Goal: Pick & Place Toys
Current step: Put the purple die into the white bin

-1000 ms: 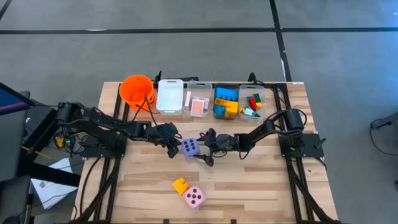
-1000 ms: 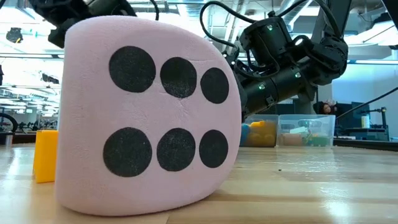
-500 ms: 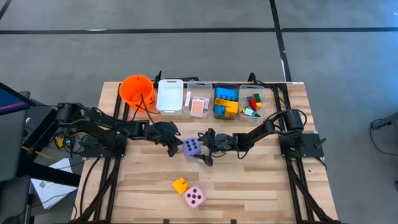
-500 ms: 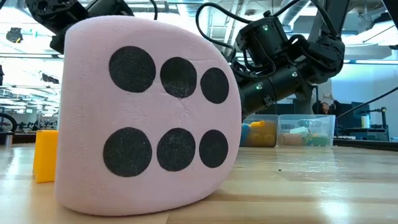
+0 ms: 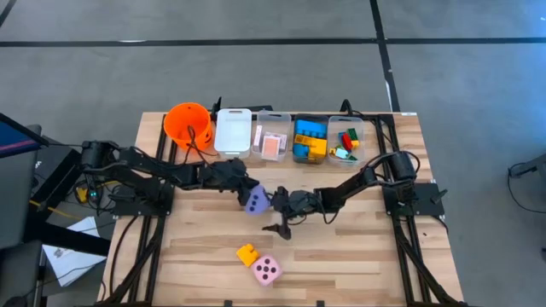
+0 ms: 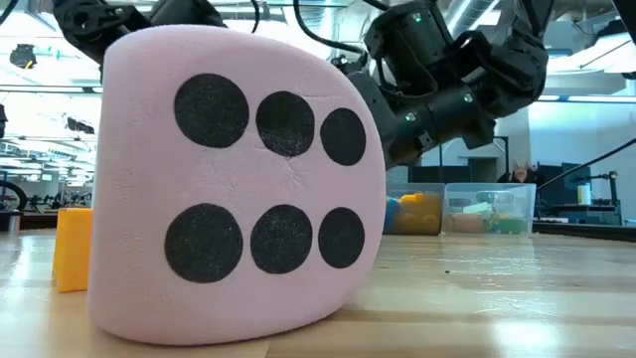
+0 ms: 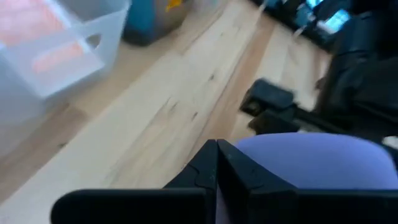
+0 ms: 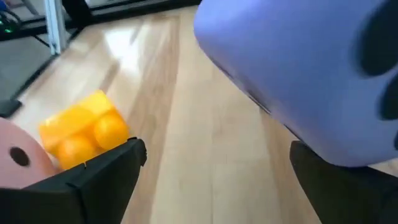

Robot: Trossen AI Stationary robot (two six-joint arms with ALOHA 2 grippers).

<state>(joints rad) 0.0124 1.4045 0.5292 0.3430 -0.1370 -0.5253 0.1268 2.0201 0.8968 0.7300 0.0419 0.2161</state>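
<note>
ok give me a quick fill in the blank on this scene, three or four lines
1. The left gripper is shut on the ____ die.
2. The right gripper hangs beside that die with its jaws ____.
3. On the table's near part, a yellow brick lies next to the ____ die.
4. The round container at the far left of the row is an orange ____.

Missing words: purple; open; pink; bucket
</note>
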